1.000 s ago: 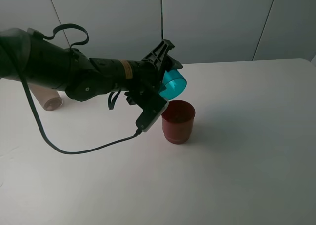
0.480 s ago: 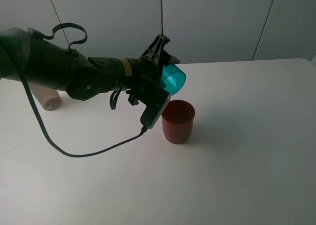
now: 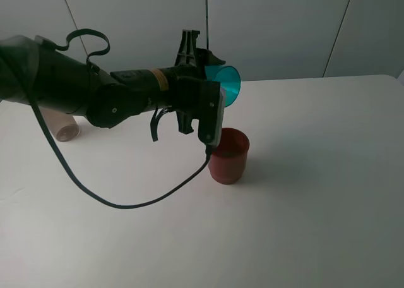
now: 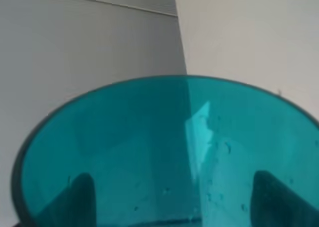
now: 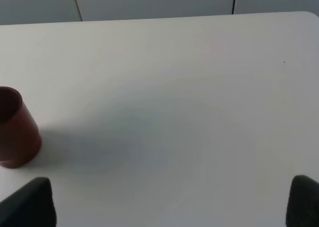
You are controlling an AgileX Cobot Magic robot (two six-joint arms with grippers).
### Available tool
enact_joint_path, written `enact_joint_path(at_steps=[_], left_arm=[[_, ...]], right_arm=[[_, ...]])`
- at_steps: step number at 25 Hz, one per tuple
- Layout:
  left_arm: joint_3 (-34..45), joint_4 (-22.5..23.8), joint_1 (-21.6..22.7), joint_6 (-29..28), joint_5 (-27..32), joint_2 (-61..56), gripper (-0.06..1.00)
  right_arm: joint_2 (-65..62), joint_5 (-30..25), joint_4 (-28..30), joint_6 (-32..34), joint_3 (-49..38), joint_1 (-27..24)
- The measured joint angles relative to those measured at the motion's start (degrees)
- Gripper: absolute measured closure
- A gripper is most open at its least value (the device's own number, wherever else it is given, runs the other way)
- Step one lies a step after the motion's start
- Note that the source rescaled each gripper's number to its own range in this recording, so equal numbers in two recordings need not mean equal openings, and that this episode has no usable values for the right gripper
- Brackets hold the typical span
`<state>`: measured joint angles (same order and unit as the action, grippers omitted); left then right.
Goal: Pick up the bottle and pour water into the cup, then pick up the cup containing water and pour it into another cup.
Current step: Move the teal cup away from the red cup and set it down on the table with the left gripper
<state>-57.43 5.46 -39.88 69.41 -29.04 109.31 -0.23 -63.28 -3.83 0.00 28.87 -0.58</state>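
Note:
My left gripper (image 3: 213,91) is shut on the teal cup (image 3: 227,86) and holds it on its side in the air, mouth facing right, above and just behind the dark red cup (image 3: 228,155). In the left wrist view the teal cup (image 4: 164,152) fills the frame, and the dark fingers (image 4: 82,197) show through its wall. The red cup stands upright on the white table (image 3: 315,193) and also shows in the right wrist view (image 5: 15,130). The bottle (image 3: 63,127) is at the far left, mostly hidden behind my left arm. My right gripper (image 5: 167,204) is open and empty above the table.
The left arm's black cable (image 3: 126,203) hangs in a loop in the air to the left of the red cup. A grey panelled wall (image 3: 284,29) stands behind the table's far edge.
The left wrist has rolled back and risen. The teal cup went from mouth tipped down over the red cup to lying level and higher. The red cup has not moved.

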Motion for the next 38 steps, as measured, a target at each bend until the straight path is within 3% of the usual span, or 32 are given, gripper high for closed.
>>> enact_joint_path(at_steps=[9,12,16,23,30,38], left_arm=[[0.0,-10.1,1.1,-25.6,-7.3,0.0,0.91],[0.0,-10.7,3.6,-34.4,-8.4,0.0,0.91],[0.0,-11.0,7.2,-42.0,-9.6,0.0,0.91],[0.0,-6.4,14.0,-55.8,-17.0,6.1,0.91],[0.0,-5.5,18.3,-62.0,-25.4,14.7,0.91],[-2.8,-5.5,19.8,-64.3,-27.3,22.1,0.91]], right_arm=[[0.0,0.0,0.0,0.0,0.0,0.0],[0.0,0.0,0.0,-0.3,0.0,0.0],[0.0,0.0,0.0,-0.3,0.0,0.0],[0.0,0.0,0.0,-0.3,0.0,0.0],[0.0,0.0,0.0,0.0,0.0,0.0],[0.0,0.0,0.0,0.0,0.0,0.0]])
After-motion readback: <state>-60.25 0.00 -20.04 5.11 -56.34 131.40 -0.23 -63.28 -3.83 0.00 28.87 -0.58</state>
